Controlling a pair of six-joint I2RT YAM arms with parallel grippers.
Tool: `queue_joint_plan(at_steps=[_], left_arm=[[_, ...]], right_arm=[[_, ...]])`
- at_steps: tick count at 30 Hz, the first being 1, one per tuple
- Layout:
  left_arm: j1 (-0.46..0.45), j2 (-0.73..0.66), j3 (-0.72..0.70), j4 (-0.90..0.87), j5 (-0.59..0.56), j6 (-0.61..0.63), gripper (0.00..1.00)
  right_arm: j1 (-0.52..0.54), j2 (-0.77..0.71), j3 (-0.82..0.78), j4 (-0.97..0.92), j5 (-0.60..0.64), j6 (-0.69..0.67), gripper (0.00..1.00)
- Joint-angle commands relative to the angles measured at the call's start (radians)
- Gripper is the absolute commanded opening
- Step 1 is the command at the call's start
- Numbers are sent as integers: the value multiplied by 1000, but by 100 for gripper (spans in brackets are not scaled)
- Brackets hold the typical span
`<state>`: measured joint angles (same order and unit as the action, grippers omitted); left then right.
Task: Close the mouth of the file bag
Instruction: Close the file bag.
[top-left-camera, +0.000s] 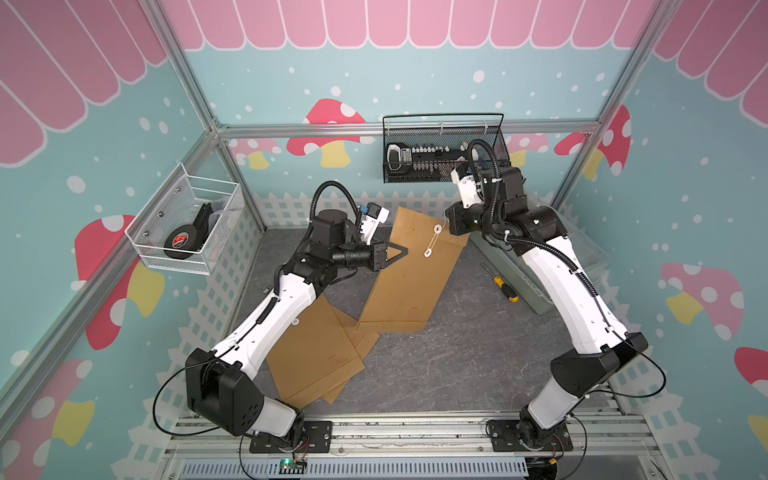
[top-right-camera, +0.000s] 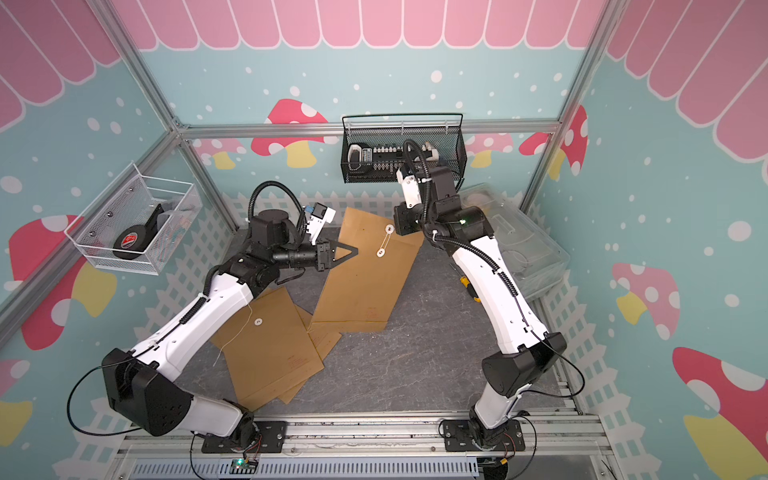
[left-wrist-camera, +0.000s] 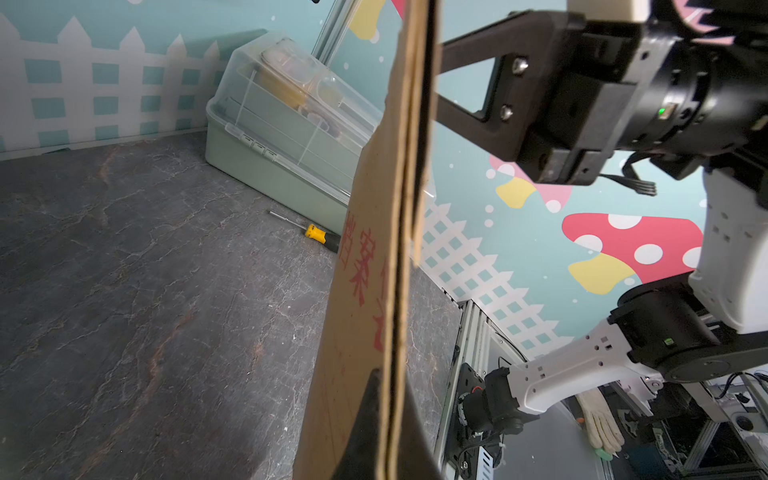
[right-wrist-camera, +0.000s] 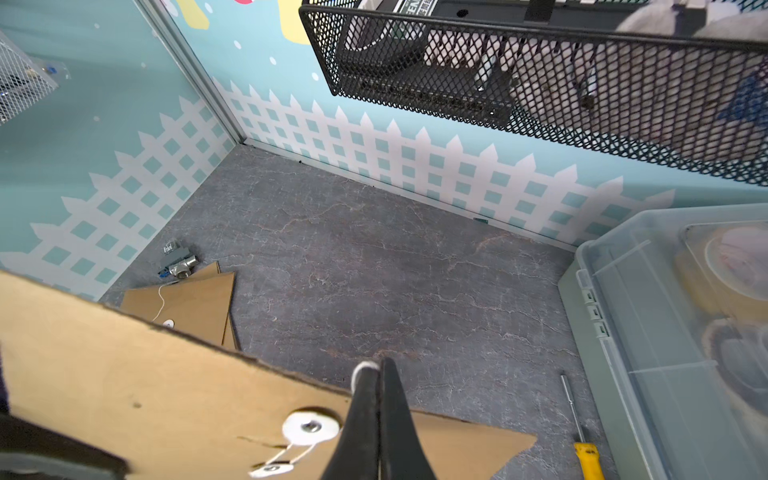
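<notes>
light: bright, even | shadows: soft | wrist views: edges bent, near objects blurred

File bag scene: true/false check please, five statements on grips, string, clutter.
1. Left jaws are clamped on the edge of the file bag. True.
2. Right jaws stand wide open. False: they are shut, pinching the end of the string.
3. The string links both white discs. True.
4. The screwdriver sits in the black mesh basket. False: it lies on the table beside the clear box.
5. Only one bag is present. False: spare bags lie flat near the left arm.
</notes>
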<state>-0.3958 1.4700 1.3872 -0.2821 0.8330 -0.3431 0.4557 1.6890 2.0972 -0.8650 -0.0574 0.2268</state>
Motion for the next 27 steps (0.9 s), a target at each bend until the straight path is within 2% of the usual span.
queue_joint_plan(at_steps=[1, 14, 21, 27], left_arm=[[-5, 11, 36, -14, -7, 31, 0], [-6, 7, 39, -25, -34, 41, 0], [-9, 12, 41, -27, -26, 42, 0], [-9, 13, 39, -27, -38, 42, 0]], right_arm=[[22, 22, 51, -90, 69, -44, 0], [87, 116, 204, -205, 59, -74, 0], [88, 122, 205, -171, -25, -32, 0], [99, 123, 190, -135, -154, 5, 0]])
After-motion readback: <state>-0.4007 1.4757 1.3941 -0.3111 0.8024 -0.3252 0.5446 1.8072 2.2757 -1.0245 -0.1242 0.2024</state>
